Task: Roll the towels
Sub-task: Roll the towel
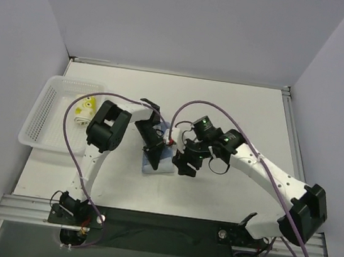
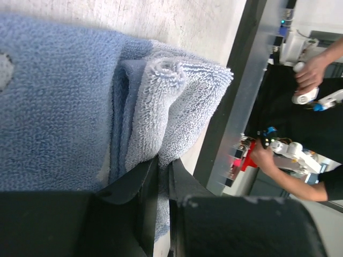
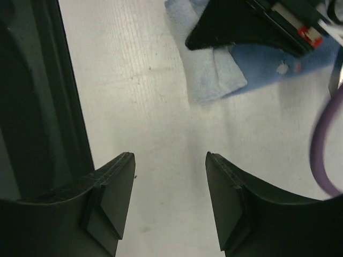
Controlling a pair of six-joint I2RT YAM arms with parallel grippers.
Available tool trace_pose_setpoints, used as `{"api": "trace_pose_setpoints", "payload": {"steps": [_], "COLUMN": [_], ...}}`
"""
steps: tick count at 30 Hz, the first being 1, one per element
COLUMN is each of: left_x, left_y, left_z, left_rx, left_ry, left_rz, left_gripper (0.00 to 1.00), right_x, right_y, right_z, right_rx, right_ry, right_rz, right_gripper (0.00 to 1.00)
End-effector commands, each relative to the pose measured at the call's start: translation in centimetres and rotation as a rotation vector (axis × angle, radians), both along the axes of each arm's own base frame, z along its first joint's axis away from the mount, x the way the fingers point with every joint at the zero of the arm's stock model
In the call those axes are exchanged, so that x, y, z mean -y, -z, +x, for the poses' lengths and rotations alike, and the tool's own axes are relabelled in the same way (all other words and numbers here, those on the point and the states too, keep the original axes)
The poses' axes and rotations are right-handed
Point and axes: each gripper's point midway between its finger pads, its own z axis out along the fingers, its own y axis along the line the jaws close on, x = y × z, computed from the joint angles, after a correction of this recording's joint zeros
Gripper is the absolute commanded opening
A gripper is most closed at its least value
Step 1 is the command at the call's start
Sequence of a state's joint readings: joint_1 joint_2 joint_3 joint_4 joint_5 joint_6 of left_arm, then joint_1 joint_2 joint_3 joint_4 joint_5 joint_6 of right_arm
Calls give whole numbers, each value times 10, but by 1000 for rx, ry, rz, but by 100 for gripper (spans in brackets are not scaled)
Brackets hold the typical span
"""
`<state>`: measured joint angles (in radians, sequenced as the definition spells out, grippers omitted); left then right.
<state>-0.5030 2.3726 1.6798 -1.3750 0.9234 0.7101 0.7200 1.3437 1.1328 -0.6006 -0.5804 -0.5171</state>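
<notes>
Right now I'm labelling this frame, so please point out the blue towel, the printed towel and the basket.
blue towel [image 1: 159, 165]: top view, on its flat near end.
printed towel [image 1: 86, 108]: top view, on the middle of the bundle.
basket [image 1: 45, 118]: top view, on bare mesh left of the printed towel.

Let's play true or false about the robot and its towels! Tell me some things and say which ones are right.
1. The left pincer is pinching the blue towel. True.
2. The right pincer is holding the blue towel too. False: it is open and holds nothing, over the bare table beside the towel.
3. The cream towel with yellow prints is inside the white basket. True.
4. The blue towel is in the basket as well. False: it lies on the table between the two arms.
</notes>
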Motion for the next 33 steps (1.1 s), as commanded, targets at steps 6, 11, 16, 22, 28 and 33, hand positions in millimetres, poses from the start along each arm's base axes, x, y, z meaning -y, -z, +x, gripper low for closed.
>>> {"api": "trace_pose_setpoints", "payload": {"steps": [6, 11, 16, 22, 28, 33], "left_x": [-11, -12, -10, -8, -8, -17], "left_y": [19, 23, 25, 21, 12, -9], "left_z": [2, 1, 5, 10, 22, 56], "left_rx": [12, -2, -8, 18, 64, 138], "left_ry": [78, 74, 53, 44, 12, -56], "left_rz": [-5, 2, 1, -6, -16, -15], "left_gripper": [13, 14, 15, 14, 26, 39], "right_x": [-65, -76, -79, -65, -46, -22], "right_y": [53, 78, 108, 145, 144, 141], "right_z": [27, 31, 25, 18, 4, -19], "right_rx": [241, 244, 185, 68, -47, -174], "right_ry": [-201, -241, -271, -216, -171, -167], "right_rz": [-102, -119, -147, -217, -244, -305], "right_gripper": [56, 56, 55, 41, 0, 0]}}
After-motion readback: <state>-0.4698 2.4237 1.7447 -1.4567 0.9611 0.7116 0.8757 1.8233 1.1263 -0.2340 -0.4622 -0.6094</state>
